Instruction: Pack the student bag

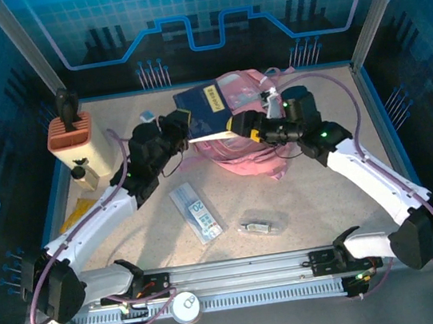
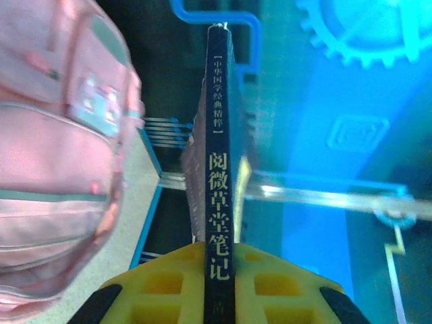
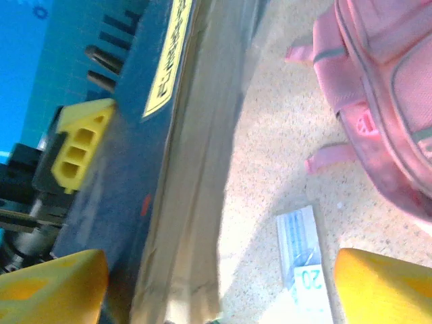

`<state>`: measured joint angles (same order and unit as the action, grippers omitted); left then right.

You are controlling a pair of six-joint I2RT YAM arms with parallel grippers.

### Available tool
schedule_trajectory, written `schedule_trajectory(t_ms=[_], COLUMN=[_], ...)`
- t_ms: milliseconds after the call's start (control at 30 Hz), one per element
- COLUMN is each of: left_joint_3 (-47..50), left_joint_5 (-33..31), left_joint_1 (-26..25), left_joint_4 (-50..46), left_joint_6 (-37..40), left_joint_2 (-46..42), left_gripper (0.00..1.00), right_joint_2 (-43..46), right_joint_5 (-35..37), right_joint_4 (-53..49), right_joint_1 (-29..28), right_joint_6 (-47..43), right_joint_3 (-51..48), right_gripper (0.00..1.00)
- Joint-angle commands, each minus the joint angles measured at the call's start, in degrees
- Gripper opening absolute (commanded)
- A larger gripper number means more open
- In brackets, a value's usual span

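Just beside both jaws lies the student bag (image 1: 242,158).

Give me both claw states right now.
Left claw: closed on the dark blue book.
Right claw: open, holding nothing.

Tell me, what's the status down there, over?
Left gripper shut on dark blue book. Right gripper open beside it. Book held up by pink student bag, not inside. Two packets loose on table.

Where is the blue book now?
Top view: the book is at far centre, raised at the pink bag's left side, clamped in the jaws of the left gripper.
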<state>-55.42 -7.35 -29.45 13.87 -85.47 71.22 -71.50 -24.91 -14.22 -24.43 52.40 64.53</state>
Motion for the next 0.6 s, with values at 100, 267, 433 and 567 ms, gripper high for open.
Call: schedule_trajectory(t_ms=[100, 267, 433, 567], left_joint_3=[-9.0, -11.8, -12.3, -12.1], left_joint_5=[12.1, 13.5, 13.1, 11.5], left_joint_1=[-0.1, -0.7, -1.6, -1.8], left_joint_4=[3.5, 5.1, 6.9, 4.2], left_joint_6=[10.6, 11.9, 14.0, 16.1], left_joint_2=[4.3, 6.2, 7.1, 6.9], left_gripper=[0.00, 0.00, 0.00, 0.00], right_joint_2=[1.4, 0.6, -1.4, -1.6], right_joint_5=[-14.1, -20.1, -22.2, -22.7], right_joint_4=[0.4, 10.0, 22.1, 23.3], right_joint_1=[6.9, 7.1, 7.2, 7.3], right_joint_6=[3.2, 10.5, 19.6, 20.3], right_joint_3=[2.3, 1.9, -1.0, 0.0], right_gripper=[1.00, 1.00, 0.94, 0.78])
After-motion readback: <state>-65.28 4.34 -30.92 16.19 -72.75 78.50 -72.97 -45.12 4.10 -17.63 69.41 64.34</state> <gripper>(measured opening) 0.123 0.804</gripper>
